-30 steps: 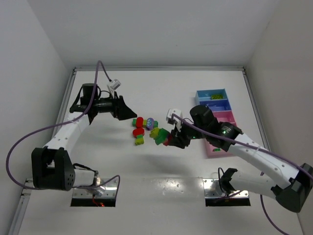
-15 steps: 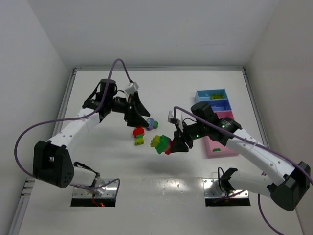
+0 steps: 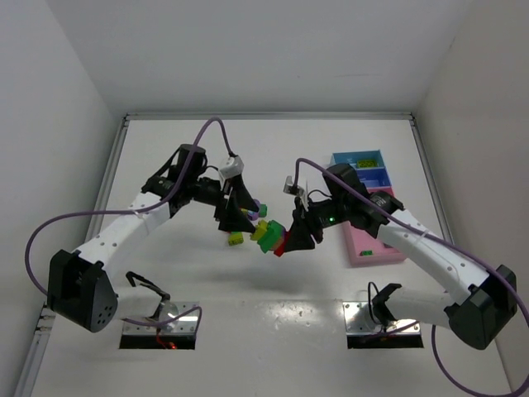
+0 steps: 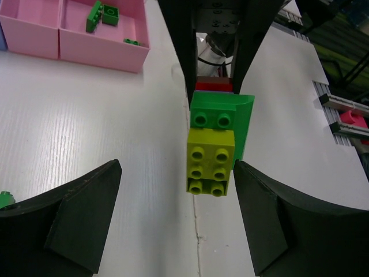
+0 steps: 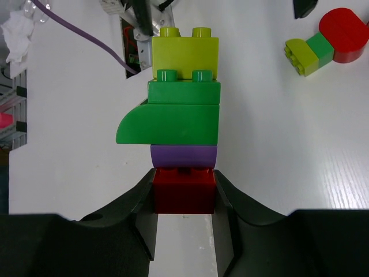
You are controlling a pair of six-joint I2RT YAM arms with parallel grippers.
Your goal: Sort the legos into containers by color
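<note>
over the middle of the white table [image 3: 273,149], the left arm [image 3: 124,223] and the right arm [image 3: 421,248] reach in and meet nose to nose. off on the right side sits the row of containers: a teal tray [image 3: 357,157] farthest, a blue tray [image 3: 364,177] next, then the pink trays [image 3: 368,248] nearest, partly under the right arm. the left wrist camera catches two pink trays [image 4: 34,43] side by side, with green bricks [image 4: 102,14] lying in the right-hand one.

now the action. the right gripper [image 3: 289,238] is clamped on a stack of legos [image 3: 269,236] and holds it up off the table, pointing it left. from its own camera the fingers pinch the red brick [image 5: 183,190] at the base, then comes a purple brick [image 5: 183,154], a curved green brick [image 5: 173,112], and a yellow-green brick [image 5: 185,53] at the free end.

the left gripper [image 3: 238,217] sits right in front of that stack with its jaws spread wide. its fingers [image 4: 75,219] flank the yellow-green end on both sides without touching it.

down on the table, a loose cluster [image 5: 323,43] of yellow-green, green and rounded red pieces lies just beside the meeting point.
</note>
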